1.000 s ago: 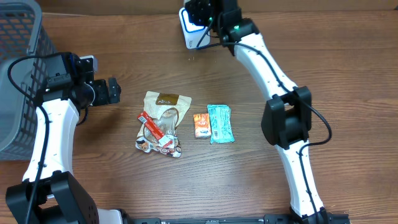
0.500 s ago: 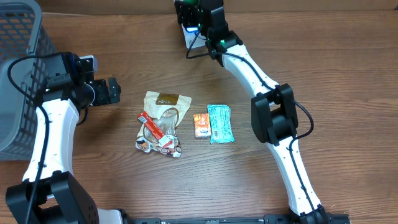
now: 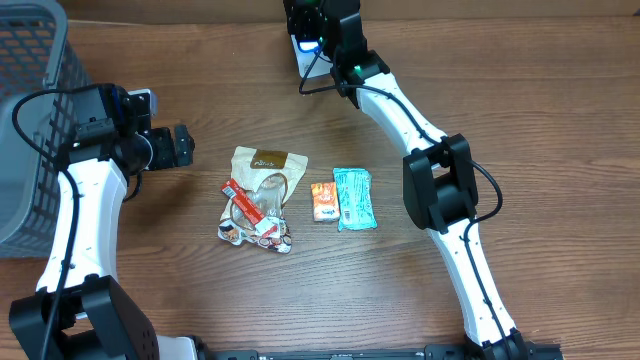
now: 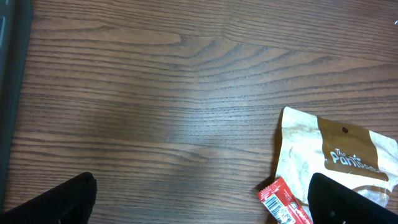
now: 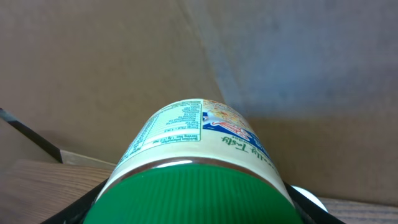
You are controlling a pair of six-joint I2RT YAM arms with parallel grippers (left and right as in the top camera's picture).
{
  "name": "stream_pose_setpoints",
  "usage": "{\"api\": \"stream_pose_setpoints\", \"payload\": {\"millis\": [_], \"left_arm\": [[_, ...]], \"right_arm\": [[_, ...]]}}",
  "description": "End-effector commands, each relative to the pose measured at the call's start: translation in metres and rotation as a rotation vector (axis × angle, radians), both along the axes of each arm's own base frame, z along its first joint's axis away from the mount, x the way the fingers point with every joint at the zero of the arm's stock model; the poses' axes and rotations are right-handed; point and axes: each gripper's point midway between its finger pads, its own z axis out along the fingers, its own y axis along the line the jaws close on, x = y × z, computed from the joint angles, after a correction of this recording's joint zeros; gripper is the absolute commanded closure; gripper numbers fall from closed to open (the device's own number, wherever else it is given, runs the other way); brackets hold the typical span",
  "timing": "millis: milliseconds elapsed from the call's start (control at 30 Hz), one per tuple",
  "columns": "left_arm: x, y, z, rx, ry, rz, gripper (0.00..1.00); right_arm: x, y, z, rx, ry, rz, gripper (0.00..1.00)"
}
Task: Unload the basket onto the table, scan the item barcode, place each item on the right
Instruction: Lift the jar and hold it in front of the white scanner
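A jar point(image 5: 193, 155) with a ribbed green lid and a white printed label fills the right wrist view. My right gripper point(image 5: 193, 202) is shut on it, black fingers on both sides of the lid. In the overhead view the right gripper point(image 3: 314, 22) is at the table's far edge, directly over a white scanner point(image 3: 301, 50) with a blue light, and it hides the jar. My left gripper point(image 3: 172, 147) is open and holds nothing, left of the brown and white pouch point(image 3: 262, 172). The left wrist view shows its fingertips point(image 4: 59, 202) spread wide above bare wood.
A grey mesh basket point(image 3: 30, 110) stands at the far left. At mid-table lie the pouch point(image 4: 339, 155), a red packet point(image 4: 283, 200), an orange packet point(image 3: 323, 202) and a teal packet point(image 3: 354, 198). A brown cardboard wall point(image 5: 124, 56) rises behind the jar.
The right arm swung left and toward the far edge with the jar, covering more of the scanner, then held still. The left arm has not moved.
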Motion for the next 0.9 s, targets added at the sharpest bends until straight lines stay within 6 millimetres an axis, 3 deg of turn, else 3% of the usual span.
{"api": "stream_pose_setpoints", "payload": {"millis": [0, 567, 867], "left_arm": [[0.005, -0.001, 0.004, 0.002, -0.015, -0.016, 0.00], [0.005, -0.001, 0.004, 0.002, -0.015, -0.016, 0.00], [0.005, -0.001, 0.004, 0.002, -0.015, -0.016, 0.00]], "right_arm": [[0.004, -0.003, 0.004, 0.009, -0.020, -0.018, 0.62], [0.005, -0.007, -0.024, -0.019, 0.031, -0.034, 0.62], [0.005, -0.009, -0.016, -0.013, 0.028, -0.028, 0.62]]}}
